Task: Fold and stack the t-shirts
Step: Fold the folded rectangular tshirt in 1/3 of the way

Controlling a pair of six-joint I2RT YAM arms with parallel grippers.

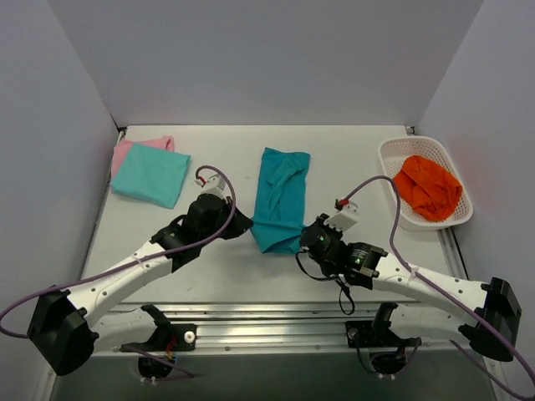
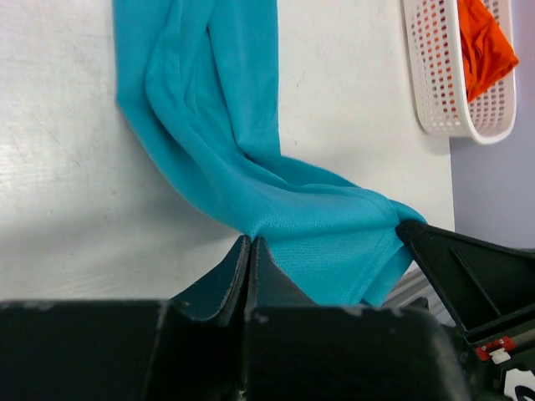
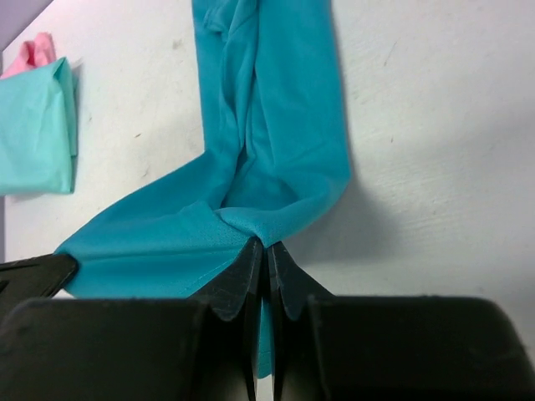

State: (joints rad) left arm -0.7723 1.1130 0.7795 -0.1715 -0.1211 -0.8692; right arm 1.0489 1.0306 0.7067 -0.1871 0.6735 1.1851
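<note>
We've got the teal shirt mid-desk, already narrowed to a long strip. Its long axis runs near-to-far, i.e. away from the arm bases, w/ the far end leaning a bit to the right. The far end lies flat and free on the desk. The near end is bunched where we hold it.

Left gripper is closed tight on the near-left corner of the hem. Its wrist view shows cloth pinched between the fingers, no gap. Right gripper is likewise clamped on the near-right corner, fingers pressed together w/ fabric between. The two sit near each other, approx. level, one either side of the strip's near end.

So the relation that matters: the rest of the shirt lies straight ahead of both grippers, along that axis. We judge the next move is to carry the near hem fwd over the body to the far end, both arms in step, else the fold skews.

Aqua shirt lies folded far-left, on top of the pink shirt, well apart from the strip. The left arm is the nearer one to that stack. Basket w/ orange cloth sits far-right.
</note>
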